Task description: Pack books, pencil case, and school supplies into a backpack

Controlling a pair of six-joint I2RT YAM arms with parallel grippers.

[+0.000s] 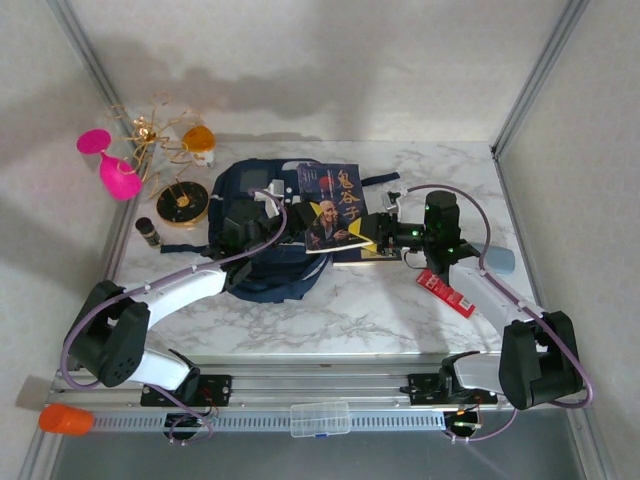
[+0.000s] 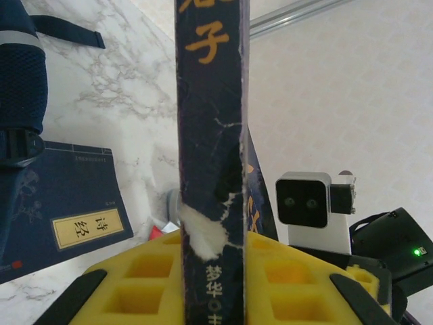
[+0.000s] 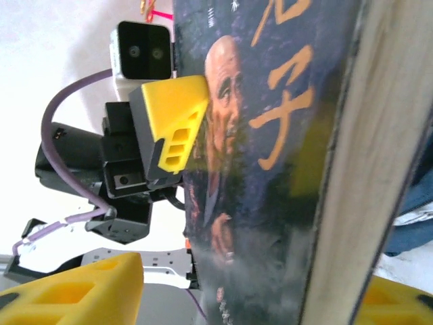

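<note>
So the dark picture book [image 1: 335, 205] is up off the table [image 1: 330, 310] in the middle of the top view, slung between both arms. The left gripper [image 2: 213, 254] is pinched narrow on it. In its wrist view the book's worn edge runs straight up between the yellow pads, so that's a real hold.

The right gripper [image 3: 243, 288] is around the book's other side at a middling width. One of its fingers [image 3: 88, 288] sits clear of the cover with a gap showing. I'd call that straddling, not gripping.

What the next move hangs on, as I read it:
- The backpack [image 1: 245, 185] lies to the left of the book in the top view, right under and beside the left wrist.
- The book's long axis runs roughly up-frame, away from the bases, with the cover tipped toward the overhead camera.
- The left arm is the nearer one to the bag, and the right arm reaches in from the far side.

I can't tell from here where the bag's opening is.

The rest is out on the marble:
- navy book [image 2: 61, 217], flat beneath the lifted one
- red packet [image 1: 445, 292], lower right of centre
- pencil case [image 1: 497, 260], just beyond the right arm
</note>
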